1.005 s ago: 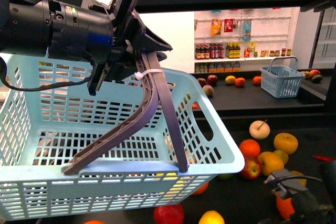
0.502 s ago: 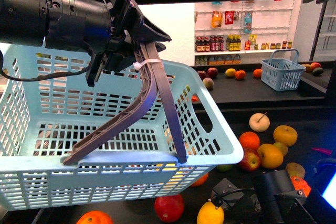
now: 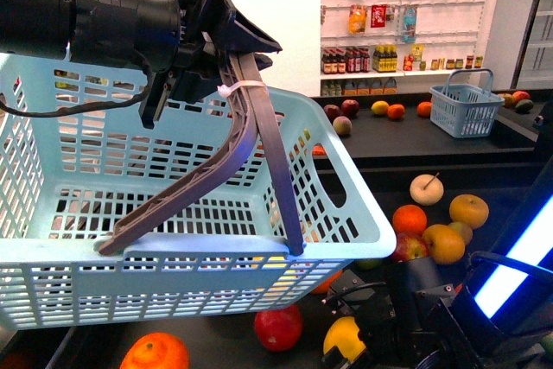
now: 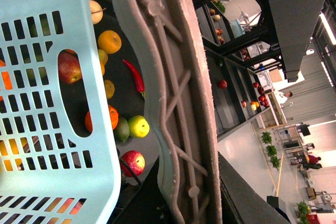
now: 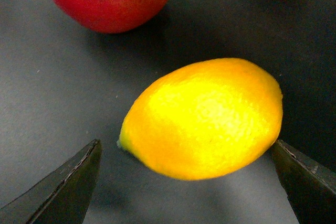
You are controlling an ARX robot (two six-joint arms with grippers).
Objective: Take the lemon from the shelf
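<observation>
- dark grey metal shelf with flat black trays fills the lower front view, strewn with loose fruit; white wall racks of bottles stand far behind.
- the small bright yellow oval lemon lies on its side on the black tray, near a round red apple, with a round orange further along the same tray.
- the right claw is spread wide, with one dark fingertip on each side of the lemon. neither clearly touches the skin.
- the left claw is clamped on the grey plastic handle of a pale blue slotted basket, which hangs above the tray.
- progress, as a judgement: the reach and the lining-up look done. closing on the lemon and lifting it off the shelf are not yet done.
</observation>
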